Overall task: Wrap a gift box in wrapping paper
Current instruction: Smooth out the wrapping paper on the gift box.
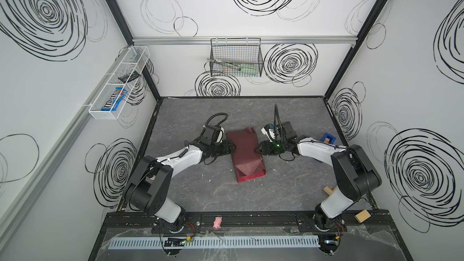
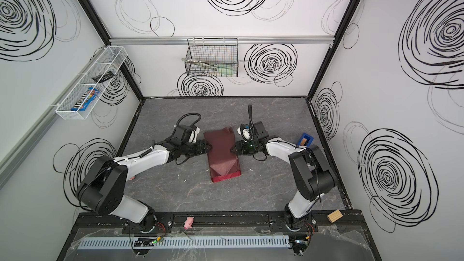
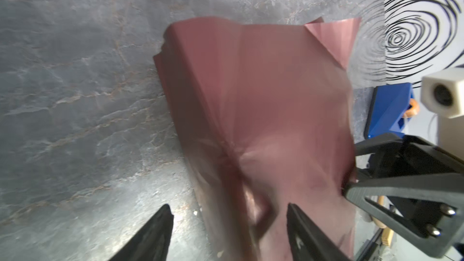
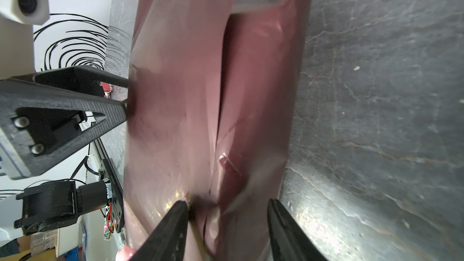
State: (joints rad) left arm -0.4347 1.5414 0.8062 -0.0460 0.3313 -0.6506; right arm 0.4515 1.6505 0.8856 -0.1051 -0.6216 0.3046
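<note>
— What's in the baskets?
— White basket (image 1: 101,114), left wall: a candy packet (image 1: 114,100). Black basket (image 1: 251,53), far wall: metal tongs (image 1: 218,62).
— The paper?
— Wrapping paper (image 1: 247,154), maroon and creased, lies folded long mid-desk (image 1: 200,192). Left fingers (image 3: 160,227) spread at its left edge; right fingers (image 4: 175,222) apart astride its right edge, grip unclear.

Evenly bright; top views bow at edges; wrist views smear the wrapping paper (image 3: 251,84), glare on tabletop (image 3: 140,189)
</note>
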